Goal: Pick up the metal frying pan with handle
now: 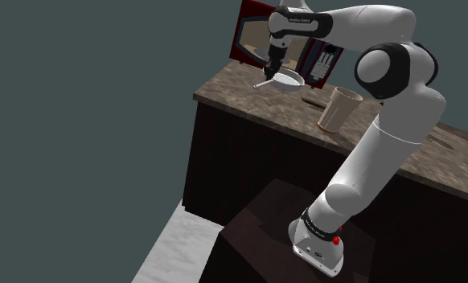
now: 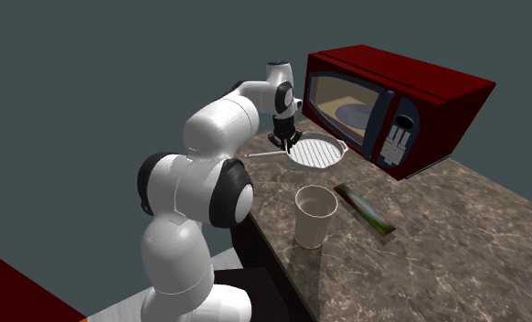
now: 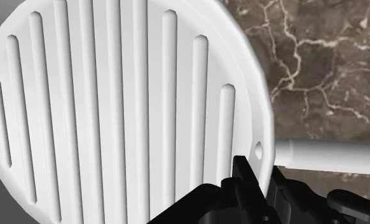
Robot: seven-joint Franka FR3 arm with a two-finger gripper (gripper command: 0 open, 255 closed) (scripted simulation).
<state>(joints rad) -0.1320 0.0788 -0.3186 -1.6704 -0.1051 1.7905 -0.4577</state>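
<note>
The frying pan [image 2: 317, 151] is a white round pan with a ridged bottom and a thin straight handle [image 2: 262, 155]. It sits level in front of the red microwave, just over the marble counter [image 2: 456, 238]. My black gripper [image 2: 285, 139] comes down from above and is shut on the pan's rim where the handle joins. The shoulder view shows the gripper [image 1: 273, 66] above the pan [image 1: 289, 79], its handle pointing to that view's left. In the wrist view the ridged pan [image 3: 114, 108] is close up, the handle [image 3: 330, 154] beside my gripper [image 3: 250, 175].
A red microwave [image 2: 397, 101] stands right behind the pan. A beige cup [image 2: 314, 216] and a flat green strip [image 2: 365, 210] lie on the counter nearer the stand. The counter's edge [image 1: 248, 112] runs close by the pan's handle.
</note>
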